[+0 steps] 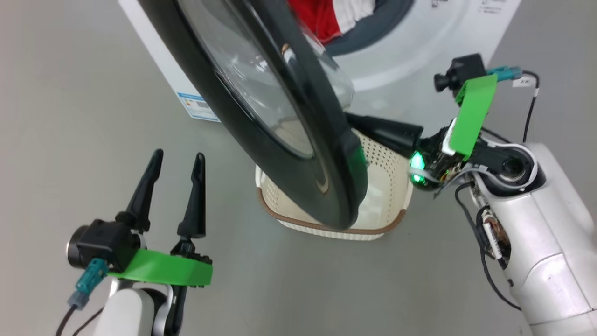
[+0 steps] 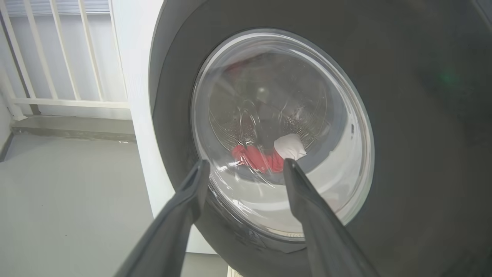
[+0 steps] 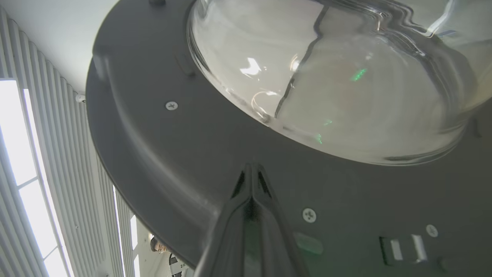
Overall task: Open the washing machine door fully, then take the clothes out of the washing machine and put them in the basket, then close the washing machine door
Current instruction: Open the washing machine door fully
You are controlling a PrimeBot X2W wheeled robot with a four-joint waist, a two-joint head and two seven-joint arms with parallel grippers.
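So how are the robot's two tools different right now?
The left tool has its fingers spread wide apart; the right tool has its fingers squeezed together. The left tool points at the outside of the washing machine door and holds nothing; the right tool's tip sits at the door's inside face. Both have long dark fingers and a green bracket.

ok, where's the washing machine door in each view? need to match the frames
Head view: washing machine door slants from top centre down to the middle, in front of the basket.
Left wrist view: outer face of the door, centre and right.
Right wrist view: grey inner face with screws, across the middle and lower right.
Shared landmark: the clear glass bowl at the door's centre.
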